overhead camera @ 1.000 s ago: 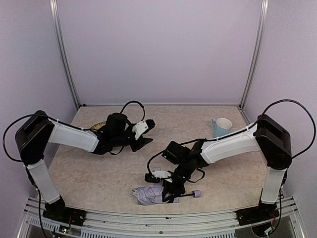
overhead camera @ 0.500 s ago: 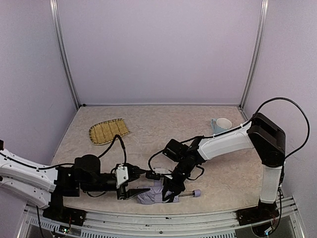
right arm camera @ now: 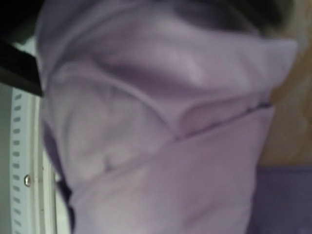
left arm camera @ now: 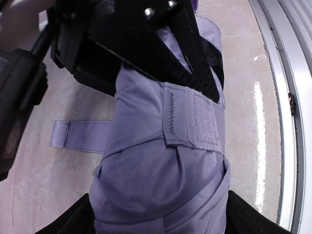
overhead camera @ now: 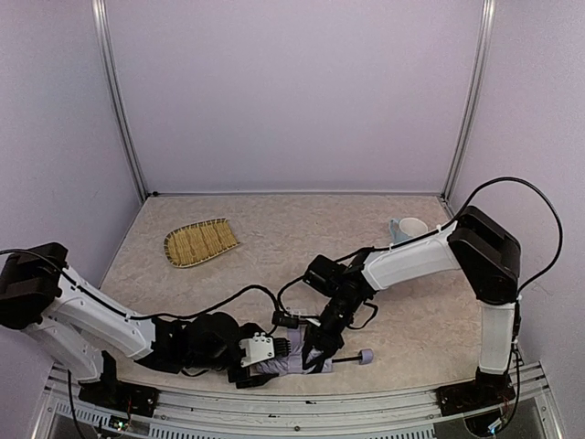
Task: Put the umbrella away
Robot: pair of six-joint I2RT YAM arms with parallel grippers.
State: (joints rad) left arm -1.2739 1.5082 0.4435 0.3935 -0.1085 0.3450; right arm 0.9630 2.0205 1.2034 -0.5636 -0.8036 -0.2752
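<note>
The umbrella (overhead camera: 291, 358), a folded lavender bundle, lies at the table's near edge, with its thin black shaft and handle knob (overhead camera: 364, 357) pointing right. My right gripper (overhead camera: 316, 351) is shut on the bundle's right part; its black fingers (left arm camera: 190, 63) press on the fabric in the left wrist view. My left gripper (overhead camera: 272, 360) is open, one finger (left arm camera: 73, 222) on each side of the bundle's left end (left arm camera: 161, 185). A velcro strap (left arm camera: 195, 122) wraps the bundle, and a loose strap end (left arm camera: 78, 136) lies on the table. Lavender fabric (right arm camera: 161, 136) fills the right wrist view.
A woven bamboo tray (overhead camera: 199, 242) lies at the back left. A pale blue cup (overhead camera: 409, 230) stands at the back right. The metal front rail (overhead camera: 302, 402) runs just beside the umbrella and also shows in the left wrist view (left arm camera: 287, 97).
My left arm swung from the back left down to the near edge and slid its open jaws over the umbrella's left end. My right gripper stayed on the umbrella.
</note>
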